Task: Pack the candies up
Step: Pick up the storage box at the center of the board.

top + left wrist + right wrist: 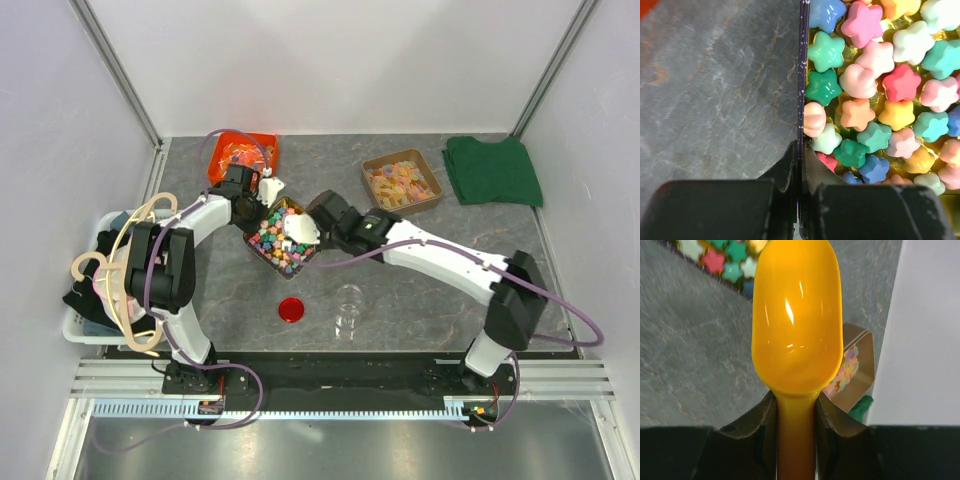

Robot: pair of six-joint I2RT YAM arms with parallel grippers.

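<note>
Where the left gripper (801,152) pinches the thin dark rim of the gold-lined tray (803,75), glossy star-shaped candies (875,65) fill that tray, mid-table. The right gripper (796,401) clamps a smooth, shiny yellow scoop (796,315). Underneath is a grey veined table (715,100), with plain white walls (330,60) around.

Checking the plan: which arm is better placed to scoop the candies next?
Right: the right jaws hold the empty yellow scoop by the candies; the left jaws are shut on the tray wall, probably steadying it.
</note>
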